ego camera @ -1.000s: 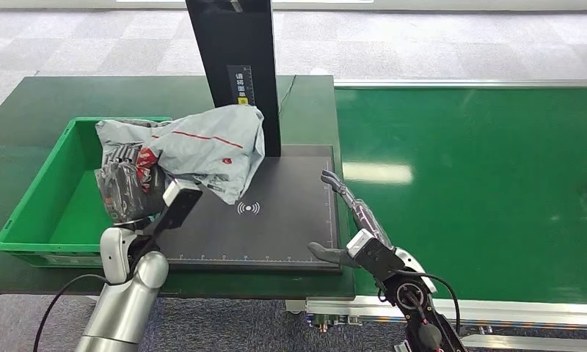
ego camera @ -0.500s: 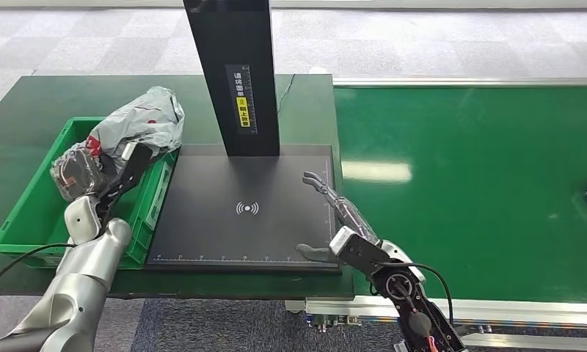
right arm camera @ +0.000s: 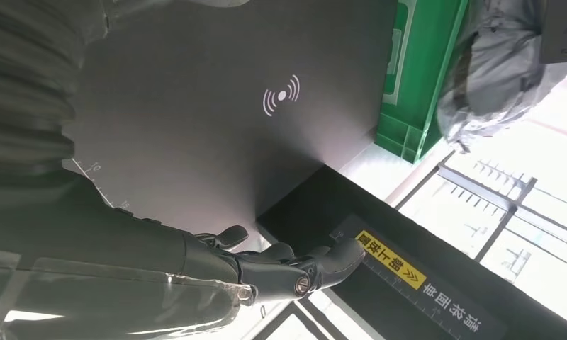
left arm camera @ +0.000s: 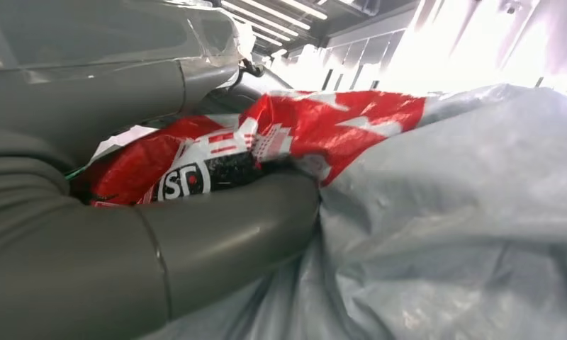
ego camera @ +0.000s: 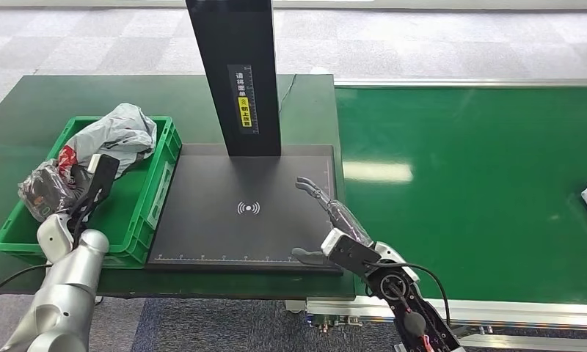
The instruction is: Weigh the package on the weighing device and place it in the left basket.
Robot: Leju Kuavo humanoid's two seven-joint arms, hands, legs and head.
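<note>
Two hands: left hand [ego camera: 52,192] holds the load, right hand [ego camera: 333,224] holds nothing
Left hand: clamped on the grey courier bag [ego camera: 111,138], its thumb [left arm camera: 224,234] pressed into the crumpled plastic beside the red and black print; a firm squeeze suits a soft bag that would otherwise slide out
Courier bag: in the left hand's grasp, hanging over the green basket [ego camera: 140,227], most of it beyond the fingers toward the basket's far end; whether its lowest fold touches the basket floor I cannot tell
Why held there: the bag is off the scale and inside the basket's rim, so the weighing looks done and only the letting go seems left
Green basket: directly under the left hand, its near wall just in front of the wrist, its side wall touching or almost touching the scale
Scale platform [ego camera: 232,235]: black, bare, lying under the right hand's fingertips and well to the side of the left hand
Right hand: fingers [right arm camera: 295,273] spread and stretched out over the platform's near corner, gripping nothing; it seems parked clear of the left arm's path
Scanner column [ego camera: 239,81]: upright beyond the right hand's fingertips, at the platform's far edge
Likely risk: the limp bag could snag on the basket rim as the grasp opens
</note>
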